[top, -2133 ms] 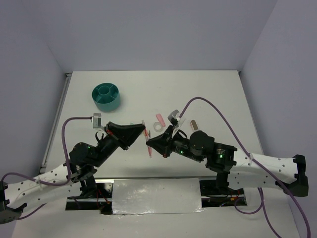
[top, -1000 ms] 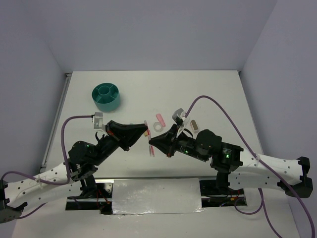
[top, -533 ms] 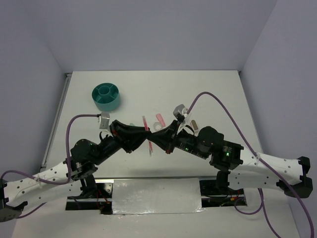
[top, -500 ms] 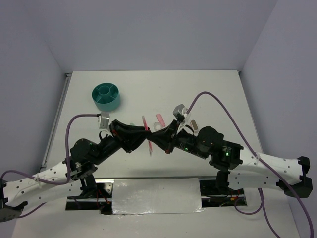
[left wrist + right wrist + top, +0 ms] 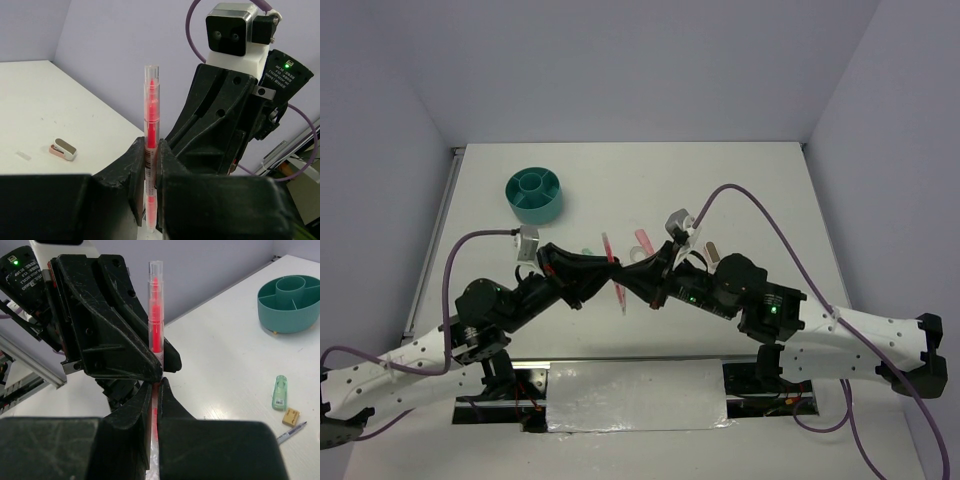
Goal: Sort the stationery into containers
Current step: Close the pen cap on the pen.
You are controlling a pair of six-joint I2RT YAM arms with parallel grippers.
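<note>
A thin red pen [image 5: 613, 272] is held off the table between both grippers, which meet tip to tip at mid-table. My left gripper [image 5: 609, 266] is shut on the pen's middle [image 5: 149, 130], and the pen stands upright between its jaws. My right gripper [image 5: 626, 274] is shut on the same pen lower down, with the top of the pen [image 5: 155, 310] standing above its jaws. The teal organizer [image 5: 534, 195] sits far left and also shows in the right wrist view [image 5: 290, 302]. A pink block [image 5: 642, 242], a beige block [image 5: 712, 250] and a mint-green block [image 5: 279, 392] lie on the table.
A small brown block [image 5: 290, 417] and a second thin pen [image 5: 291, 432] lie near the mint-green block. A pink and brown piece [image 5: 62, 149] lies beyond the left jaws. The white table [image 5: 760, 190] is walled by purple panels.
The two grippers have come together from left and right. The left jaws have closed on the red pen that the right gripper was holding.
</note>
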